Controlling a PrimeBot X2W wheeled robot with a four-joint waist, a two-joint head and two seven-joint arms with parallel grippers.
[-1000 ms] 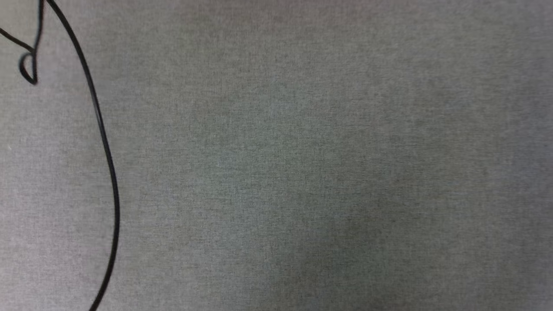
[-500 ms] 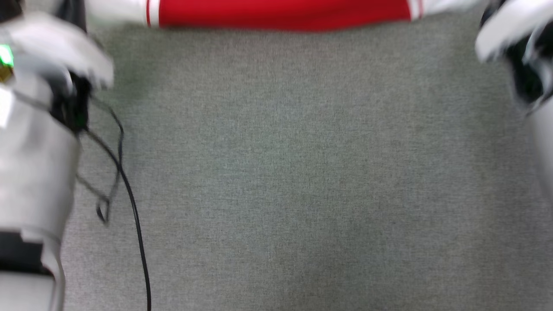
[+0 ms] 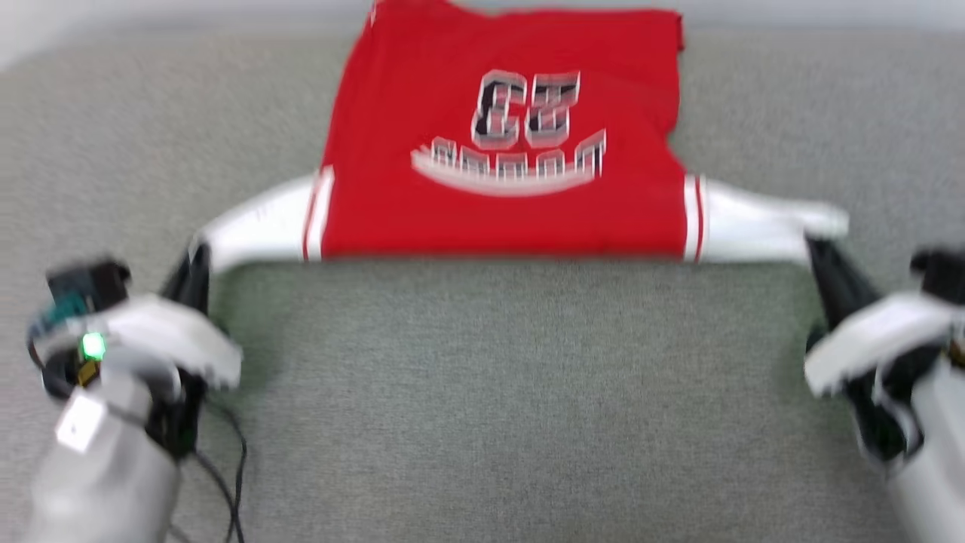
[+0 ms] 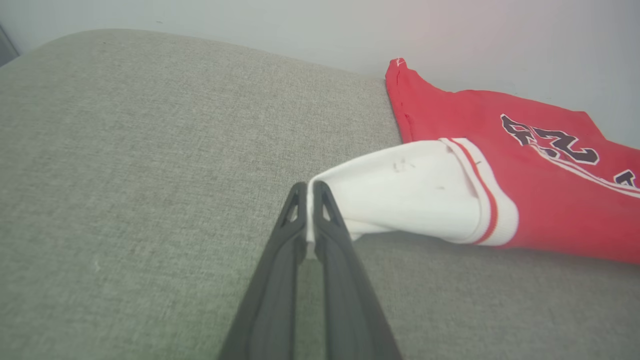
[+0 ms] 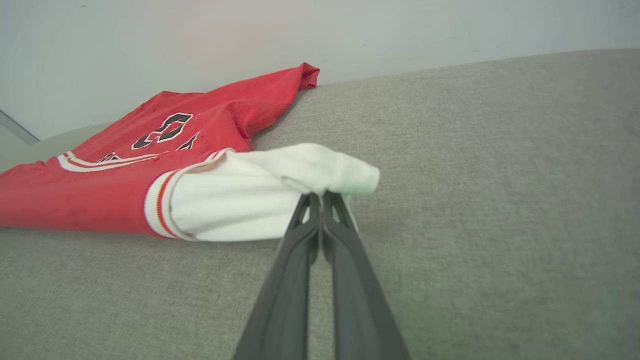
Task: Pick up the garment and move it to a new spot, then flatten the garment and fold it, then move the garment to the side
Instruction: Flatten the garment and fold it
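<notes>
Head view: red shirt (image 3: pixel 501 196) is held stretched between the grippers, far middle of the grey cushion (image 3: pixel 482 392). Left gripper (image 3: pixel 197 260) pinches its left white sleeve (image 3: pixel 256 226), right gripper (image 3: pixel 818 253) the right one. Left wrist view: fingers (image 4: pixel 280 280) clamped on the sleeve edge. Right wrist view: fingers clamped on the sleeve tip.

The left gripper (image 4: pixel 310 189) and right gripper (image 5: pixel 320 196) each had two long dark fingers with slotted tips. Lower left in the head view, the grey left arm (image 3: pixel 105 467) wore a white shell, a green light (image 3: pixel 93 346) and black cables (image 3: pixel 235 513). The right arm (image 3: pixel 931 437), lower right, was grey and white too.
</notes>
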